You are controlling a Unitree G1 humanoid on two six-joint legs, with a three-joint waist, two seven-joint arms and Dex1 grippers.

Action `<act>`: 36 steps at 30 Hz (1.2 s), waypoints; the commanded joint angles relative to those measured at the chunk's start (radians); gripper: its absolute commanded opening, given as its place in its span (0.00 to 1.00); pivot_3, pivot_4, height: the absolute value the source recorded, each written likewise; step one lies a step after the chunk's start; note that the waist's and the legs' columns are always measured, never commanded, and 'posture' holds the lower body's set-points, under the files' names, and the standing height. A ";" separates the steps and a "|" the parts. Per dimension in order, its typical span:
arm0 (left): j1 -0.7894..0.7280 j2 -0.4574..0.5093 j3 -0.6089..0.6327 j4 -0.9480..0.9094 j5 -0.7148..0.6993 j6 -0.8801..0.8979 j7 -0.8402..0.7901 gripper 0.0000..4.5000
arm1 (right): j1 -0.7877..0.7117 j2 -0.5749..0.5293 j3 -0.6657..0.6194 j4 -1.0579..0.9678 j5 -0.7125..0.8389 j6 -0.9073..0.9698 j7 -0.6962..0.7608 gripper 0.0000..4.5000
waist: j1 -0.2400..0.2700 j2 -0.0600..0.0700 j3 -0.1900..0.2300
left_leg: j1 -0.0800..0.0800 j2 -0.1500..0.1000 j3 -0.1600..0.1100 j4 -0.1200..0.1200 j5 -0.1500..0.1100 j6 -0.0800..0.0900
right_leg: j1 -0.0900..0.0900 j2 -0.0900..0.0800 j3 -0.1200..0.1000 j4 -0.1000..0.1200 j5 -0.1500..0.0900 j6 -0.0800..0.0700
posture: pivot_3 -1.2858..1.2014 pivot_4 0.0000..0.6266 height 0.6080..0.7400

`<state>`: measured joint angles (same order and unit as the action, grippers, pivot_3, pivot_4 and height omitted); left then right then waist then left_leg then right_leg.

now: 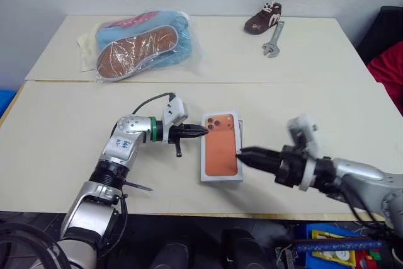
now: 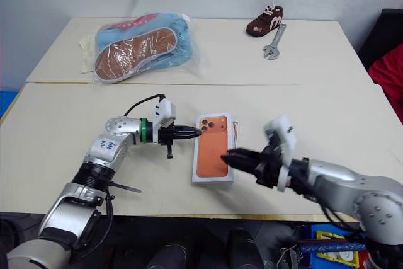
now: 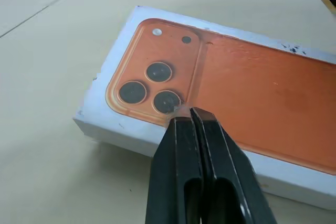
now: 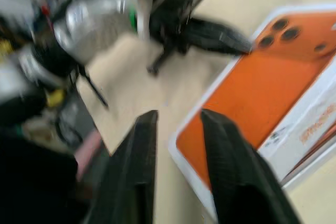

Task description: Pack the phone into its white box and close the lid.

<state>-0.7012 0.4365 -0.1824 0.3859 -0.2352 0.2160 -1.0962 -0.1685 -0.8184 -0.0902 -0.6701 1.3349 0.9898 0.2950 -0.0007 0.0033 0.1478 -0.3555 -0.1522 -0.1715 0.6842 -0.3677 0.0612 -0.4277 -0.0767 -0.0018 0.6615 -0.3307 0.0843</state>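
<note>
Lid (image 1: 221, 147): on the box, printed orange phone face up, camera cluster at the far left corner. It sits slightly askew; in the right wrist view one long side stands proud of the tray under it.
Box (image 4: 315, 153): under the lid, on the near table (image 1: 69, 130), about midway between the two arms. A strip of its side shows below the lid's edge.
Phone: cannot tell where it is; the lid hides whatever is in the box.
Left gripper (image 1: 203, 131): fingers pressed together, holding nothing. It reaches in roughly level from the left. In the left wrist view the tips (image 3: 190, 114) rest on or just over the lid's top face, beside the printed lenses; contact cannot be confirmed.
Right gripper (image 1: 241, 153): fingers (image 4: 137, 150) a narrow gap apart, nothing between them. It points left toward the lid's right long edge, tips at or just beside that edge in the head views; in the right wrist view one finger appears over the lid, the other over the table beside it.
Far table (image 1: 220, 48): butted against the near one with a seam between.
Bagged slippers (image 1: 141, 42): on the far table, left side, one brown sole up, in clear plastic.
Small shoe (image 1: 263, 17): brown with white, far table, right side.
Wrench (image 1: 274, 40): just beside the small shoe, nearer the seam.
</note>
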 commanded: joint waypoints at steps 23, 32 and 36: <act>-0.162 -0.147 -0.010 0.258 0.109 -0.123 -0.005 0.00 | 0.023 0.015 0.296 0.064 -0.843 -0.295 0.279 0.00 | 0.024 -0.007 0.000 | -0.002 -0.007 -0.003 0.012 -0.002 0.004 | -0.003 -0.002 0.001 0.000 0.002 0.004 | 0.52 0.24 1.00; -0.177 -0.104 0.006 0.128 -0.029 0.091 -0.239 0.00 | -0.014 0.101 0.226 0.113 -0.881 -0.279 0.226 0.00 | 0.024 -0.008 0.000 | -0.001 -0.008 -0.003 0.013 -0.003 0.003 | -0.004 -0.001 0.002 0.001 0.002 0.004 | 0.52 0.24 1.00; -0.192 -0.136 -0.081 0.193 0.088 0.003 -0.196 0.00 | -0.055 0.125 0.292 0.219 -1.007 -0.309 0.184 0.00 | 0.025 -0.008 0.000 | -0.001 -0.008 -0.003 0.013 -0.003 0.003 | -0.003 -0.001 0.002 0.001 0.002 0.004 | 0.52 0.24 1.00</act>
<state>-0.8631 0.3180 -0.2258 0.5683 -0.1961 0.2689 -1.3137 -0.2186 -0.7056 0.1777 -0.5066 0.3961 0.6888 0.5119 0.0244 -0.0045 0.1478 -0.3557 -0.1606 -0.1747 0.6971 -0.3705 0.0643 -0.4309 -0.0776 0.0007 0.6627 -0.3287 0.0879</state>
